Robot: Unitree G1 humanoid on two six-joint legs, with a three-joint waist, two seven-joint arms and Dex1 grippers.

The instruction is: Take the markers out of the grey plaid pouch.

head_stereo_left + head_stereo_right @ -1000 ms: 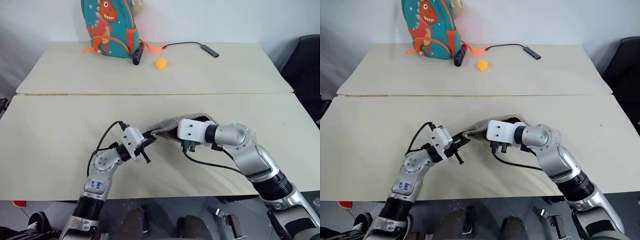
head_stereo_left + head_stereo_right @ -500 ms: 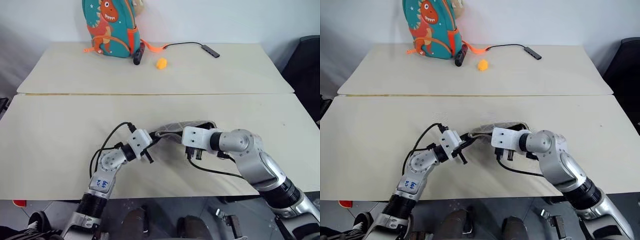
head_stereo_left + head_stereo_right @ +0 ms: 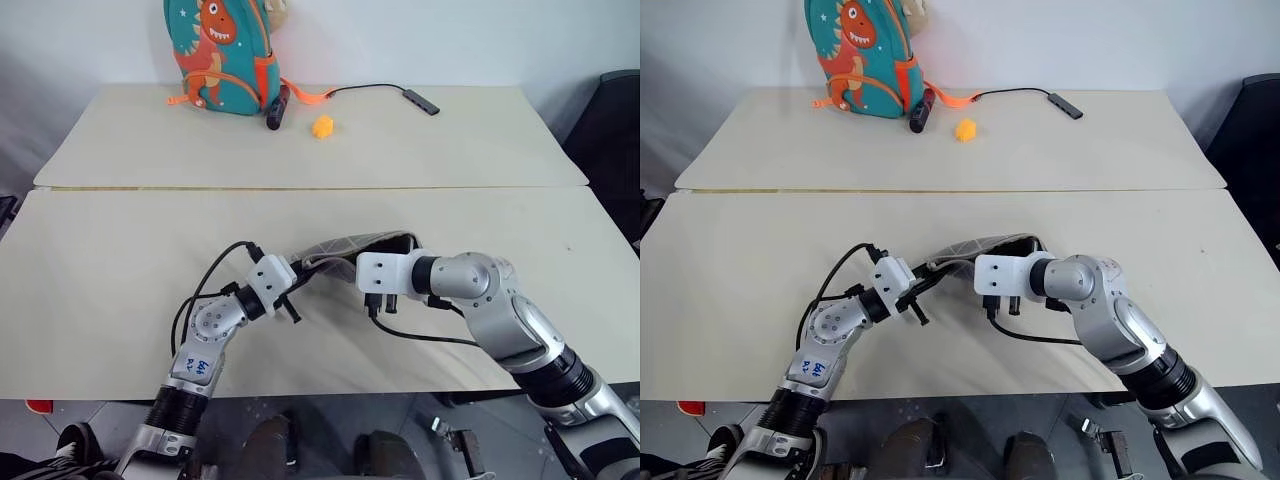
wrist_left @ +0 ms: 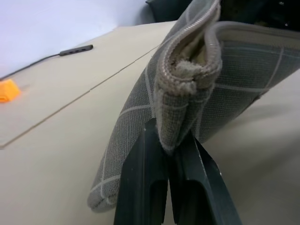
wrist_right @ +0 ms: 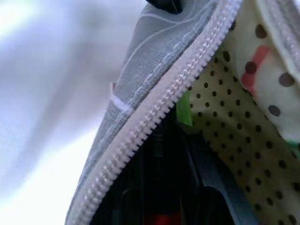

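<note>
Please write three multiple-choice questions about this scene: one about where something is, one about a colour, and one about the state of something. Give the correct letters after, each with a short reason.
1. Where does the dinosaur backpack stand?
A. at the far edge of the table
B. beside the pouch
C. on the floor

2. What colour is the small block near the backpack?
A. blue
B. orange
C. white

3. How is the left gripper?
A. open above the table
B. shut on the pouch's end
C. shut on the cable

Answers:
1 A: the dinosaur backpack stands at the back of the table, far from the grey plaid pouch.
2 B: the small block is orange.
3 B: in the left wrist view the left gripper has its fingers pinched on the pouch's end.
</note>
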